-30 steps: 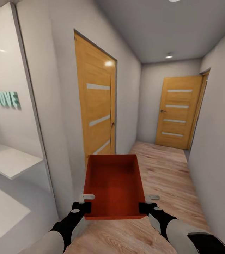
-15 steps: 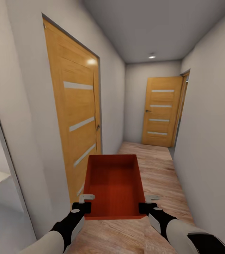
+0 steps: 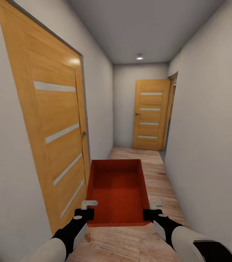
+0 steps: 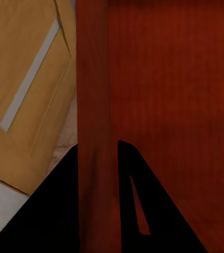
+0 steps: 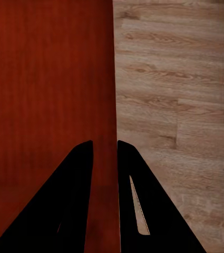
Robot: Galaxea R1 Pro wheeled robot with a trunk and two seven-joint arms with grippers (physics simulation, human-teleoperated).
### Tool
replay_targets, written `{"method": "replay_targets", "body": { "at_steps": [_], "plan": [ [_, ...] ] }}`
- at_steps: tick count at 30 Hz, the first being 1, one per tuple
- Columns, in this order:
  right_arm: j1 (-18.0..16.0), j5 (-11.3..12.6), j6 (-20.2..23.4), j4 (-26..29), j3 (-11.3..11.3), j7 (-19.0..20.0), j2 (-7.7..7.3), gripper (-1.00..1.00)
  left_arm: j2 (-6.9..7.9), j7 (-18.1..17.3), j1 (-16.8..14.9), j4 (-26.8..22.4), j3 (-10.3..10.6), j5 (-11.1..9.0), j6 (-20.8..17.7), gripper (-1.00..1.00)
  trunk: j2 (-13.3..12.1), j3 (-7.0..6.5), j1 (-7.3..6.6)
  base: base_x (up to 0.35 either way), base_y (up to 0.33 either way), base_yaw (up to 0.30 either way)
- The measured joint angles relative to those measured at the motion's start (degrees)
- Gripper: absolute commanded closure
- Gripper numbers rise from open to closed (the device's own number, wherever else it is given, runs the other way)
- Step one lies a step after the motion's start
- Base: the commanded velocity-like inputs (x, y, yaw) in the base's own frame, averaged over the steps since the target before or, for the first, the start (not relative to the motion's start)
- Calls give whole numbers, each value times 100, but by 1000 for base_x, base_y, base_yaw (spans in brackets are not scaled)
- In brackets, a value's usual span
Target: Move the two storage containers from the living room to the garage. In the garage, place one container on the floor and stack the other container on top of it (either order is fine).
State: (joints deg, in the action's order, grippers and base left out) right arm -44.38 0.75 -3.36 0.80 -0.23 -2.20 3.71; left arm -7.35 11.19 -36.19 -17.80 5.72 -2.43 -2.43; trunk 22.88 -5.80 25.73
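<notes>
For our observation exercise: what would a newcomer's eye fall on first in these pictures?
The orange-red storage container, held out front over the wood plank floor, with the left hand and right hand each clamped on a side wall. Next, the large orange-wood door close on the left and another door at the corridor's end.

The storage container (image 3: 118, 191) looks like smooth matt orange-red plastic. The floor (image 3: 159, 171) shows pale wood-grain planks. The nearest door (image 3: 54, 127) is orange wood, slightly glossy.

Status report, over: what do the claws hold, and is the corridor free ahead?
Left claw and right claw each shut on a side wall of the bin. Bin empty, level. Corridor ahead open; end door open.
</notes>
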Motion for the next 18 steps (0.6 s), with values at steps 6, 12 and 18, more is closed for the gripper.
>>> {"method": "replay_targets", "body": {
  "at_steps": [6,12,18],
  "plan": [
    [0,2,1,0,-3,17,-7,100,-2,-4,0,0,-1,0,0,100,0,0,0,322,0,-260],
    [0,2,0,0,-1,9,-3,100,-1,-1,0,0,0,0,0,100,0,0,0,322,0,-260],
    [0,3,1,-1,-4,18,-6,100,0,-7,1,-2,-3,1,0,100,0,0,0,322,0,-107]
  ]
}}
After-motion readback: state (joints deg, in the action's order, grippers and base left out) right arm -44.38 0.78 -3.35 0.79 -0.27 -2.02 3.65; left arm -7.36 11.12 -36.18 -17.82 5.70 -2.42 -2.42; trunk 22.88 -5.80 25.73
